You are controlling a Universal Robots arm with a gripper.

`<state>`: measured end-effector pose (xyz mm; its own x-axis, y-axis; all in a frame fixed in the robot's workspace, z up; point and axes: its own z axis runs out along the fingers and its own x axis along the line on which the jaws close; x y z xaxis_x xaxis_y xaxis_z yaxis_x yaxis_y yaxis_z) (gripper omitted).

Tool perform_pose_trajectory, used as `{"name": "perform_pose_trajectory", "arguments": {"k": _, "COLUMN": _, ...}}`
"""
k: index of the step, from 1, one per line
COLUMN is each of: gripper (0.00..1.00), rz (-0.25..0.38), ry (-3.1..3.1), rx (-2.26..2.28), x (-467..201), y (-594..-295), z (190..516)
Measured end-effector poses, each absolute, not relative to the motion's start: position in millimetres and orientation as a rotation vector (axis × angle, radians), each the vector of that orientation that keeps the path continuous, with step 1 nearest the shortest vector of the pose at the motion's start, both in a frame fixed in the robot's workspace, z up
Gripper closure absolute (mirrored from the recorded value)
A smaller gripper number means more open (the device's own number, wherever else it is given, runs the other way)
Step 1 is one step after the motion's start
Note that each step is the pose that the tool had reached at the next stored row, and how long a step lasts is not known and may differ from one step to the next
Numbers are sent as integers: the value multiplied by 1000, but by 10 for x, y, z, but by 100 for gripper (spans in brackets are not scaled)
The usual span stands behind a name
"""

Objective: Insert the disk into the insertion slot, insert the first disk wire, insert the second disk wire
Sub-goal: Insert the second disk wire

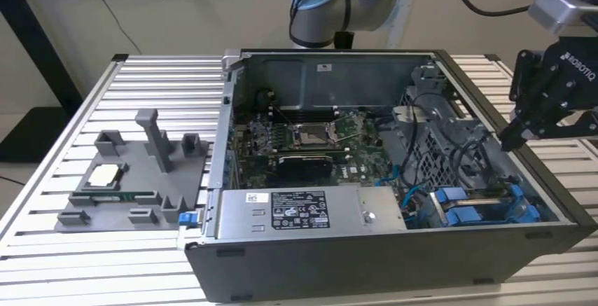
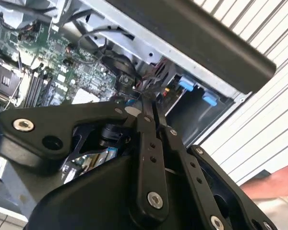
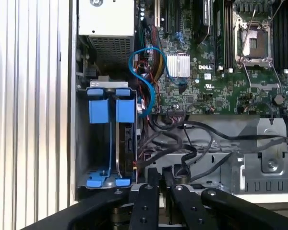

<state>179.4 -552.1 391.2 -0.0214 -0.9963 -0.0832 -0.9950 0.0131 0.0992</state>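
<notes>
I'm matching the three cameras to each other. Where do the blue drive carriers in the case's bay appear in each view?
Exterior view: blue carriers in the case corner at the exterior view's right, below the gripper.
First wrist view: carriers between the case wall and the cable bundle.
Second wrist view: two blue tabs beyond the gripper's tips.
Shared landmark: the CPU socket.

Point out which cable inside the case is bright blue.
The thin looped cable beside the power-supply box, arching over the motherboard edge above the blue drive carriers. Most of the other cables are black.
</notes>
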Motion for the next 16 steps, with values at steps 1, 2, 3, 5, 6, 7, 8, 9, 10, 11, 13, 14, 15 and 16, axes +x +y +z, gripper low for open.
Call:
{"name": "perform_pose_trajectory", "arguments": {"k": 1, "gripper": 84, "rz": -203, "ry": -2229, "rx": 2190, "x": 1750, "y": -5521, "z": 3912}}
{"name": "perform_pose_trajectory", "arguments": {"k": 2, "gripper": 84, "rz": -203, "ry": -2229, "rx": 2191, "x": 1703, "y": -5520, "z": 3912}}
{"name": "perform_pose_trajectory", "arguments": {"k": 3, "gripper": 84, "rz": -203, "ry": -2229, "rx": 2191, "x": 1657, "y": -5521, "z": 3912}}
{"name": "perform_pose_trajectory", "arguments": {"k": 5, "gripper": 84, "rz": -203, "ry": -2229, "rx": 2191, "x": 1564, "y": -5522, "z": 3912}}
{"name": "perform_pose_trajectory", "arguments": {"k": 6, "gripper": 84, "rz": -203, "ry": -2229, "rx": 2191, "x": 1522, "y": -5526, "z": 3912}}
{"name": "perform_pose_trajectory", "arguments": {"k": 7, "gripper": 84, "rz": -203, "ry": -2229, "rx": 2191, "x": 1476, "y": -5534, "z": 3912}}
{"name": "perform_pose_trajectory", "arguments": {"k": 8, "gripper": 84, "rz": -203, "ry": -2229, "rx": 2191, "x": 1439, "y": -5546, "z": 3909}}
{"name": "perform_pose_trajectory", "arguments": {"k": 9, "gripper": 84, "rz": -203, "ry": -2229, "rx": 2191, "x": 1411, "y": -5561, "z": 3906}}
{"name": "perform_pose_trajectory", "arguments": {"k": 10, "gripper": 84, "rz": -203, "ry": -2229, "rx": 2191, "x": 1389, "y": -5577, "z": 3902}}
{"name": "perform_pose_trajectory", "arguments": {"k": 11, "gripper": 84, "rz": -204, "ry": -2229, "rx": 2191, "x": 1381, "y": -5586, "z": 3900}}
{"name": "perform_pose_trajectory", "arguments": {"k": 13, "gripper": 84, "rz": -203, "ry": -2229, "rx": 2191, "x": 1381, "y": -5587, "z": 3901}}
{"name": "perform_pose_trajectory", "arguments": {"k": 14, "gripper": 84, "rz": -203, "ry": -2229, "rx": 2191, "x": 1382, "y": -5588, "z": 3901}}
{"name": "perform_pose_trajectory", "arguments": {"k": 15, "gripper": 84, "rz": -203, "ry": -2229, "rx": 2191, "x": 1381, "y": -5589, "z": 3901}}
{"name": "perform_pose_trajectory", "arguments": {"k": 16, "gripper": 84, "rz": -203, "ry": -2229, "rx": 2191, "x": 1381, "y": -5590, "z": 3900}}
